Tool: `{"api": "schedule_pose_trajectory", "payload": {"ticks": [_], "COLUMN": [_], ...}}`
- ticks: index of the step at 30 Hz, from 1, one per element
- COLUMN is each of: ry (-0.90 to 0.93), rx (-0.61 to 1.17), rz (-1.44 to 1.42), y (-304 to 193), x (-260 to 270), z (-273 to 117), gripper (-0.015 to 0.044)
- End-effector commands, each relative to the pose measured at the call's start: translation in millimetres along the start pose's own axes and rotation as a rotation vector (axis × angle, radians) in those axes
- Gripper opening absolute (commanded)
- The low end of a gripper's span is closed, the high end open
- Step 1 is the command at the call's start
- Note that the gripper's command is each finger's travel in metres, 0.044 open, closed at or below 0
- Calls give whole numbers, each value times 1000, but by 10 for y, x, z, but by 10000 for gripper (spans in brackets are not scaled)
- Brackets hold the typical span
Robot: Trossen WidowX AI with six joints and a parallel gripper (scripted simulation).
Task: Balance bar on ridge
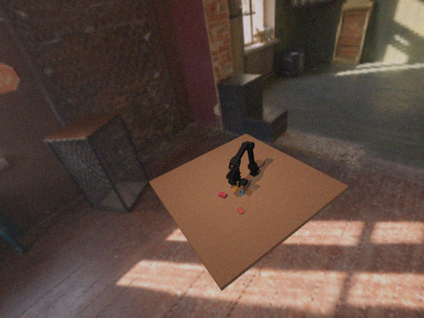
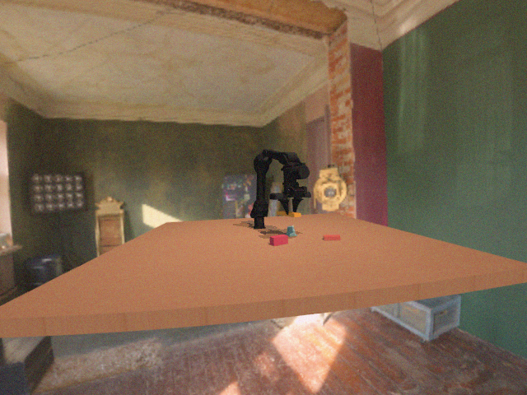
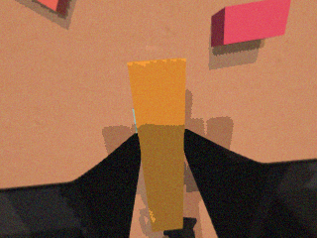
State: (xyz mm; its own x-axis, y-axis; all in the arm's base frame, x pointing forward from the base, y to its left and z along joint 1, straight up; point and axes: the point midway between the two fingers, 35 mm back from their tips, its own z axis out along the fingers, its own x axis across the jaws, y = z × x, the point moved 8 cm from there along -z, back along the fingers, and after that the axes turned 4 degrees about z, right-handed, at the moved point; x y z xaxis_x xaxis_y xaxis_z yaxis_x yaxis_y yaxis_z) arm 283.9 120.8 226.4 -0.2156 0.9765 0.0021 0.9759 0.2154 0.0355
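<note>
Orange and slim, the bar (image 1: 235,188) (image 2: 295,215) (image 3: 160,99) is pinched between the two fingers of my gripper (image 1: 236,185) (image 2: 291,213) (image 3: 160,136), and I have it up off the wooden desk (image 1: 218,253) (image 2: 238,276) (image 3: 64,109). On my exterior view it hangs higher than the small teal ridge (image 1: 241,192) (image 2: 291,231) (image 3: 134,120), which stands on the desk top. From the wrist I get only a thin sliver of that ridge, peeking out along the left side of the bar, so I cannot tell how well the two line up. Seen from the top, my black arm (image 1: 244,150) (image 2: 260,178) stands toward the desk's far corner, and the bar and ridge lie between its base and the near corner, far in from every edge. A crimson block (image 1: 222,195) (image 2: 278,239) (image 3: 253,22) sits near the ridge, on the side of the desk's left corner in the top view. A flatter red block (image 1: 240,210) (image 2: 331,237) (image 3: 50,4) lies closer to the near corner, apart from both.
</note>
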Motion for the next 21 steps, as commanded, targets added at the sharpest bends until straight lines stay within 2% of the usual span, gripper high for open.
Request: {"api": "schedule_pose_trajectory", "payload": {"ticks": [1, 21], "ry": [5, 5], "rx": [5, 5], "rz": [-15, -15], "y": [-33, -28], "x": [118, 134], "z": [2, 270], "gripper": [0, 0]}}
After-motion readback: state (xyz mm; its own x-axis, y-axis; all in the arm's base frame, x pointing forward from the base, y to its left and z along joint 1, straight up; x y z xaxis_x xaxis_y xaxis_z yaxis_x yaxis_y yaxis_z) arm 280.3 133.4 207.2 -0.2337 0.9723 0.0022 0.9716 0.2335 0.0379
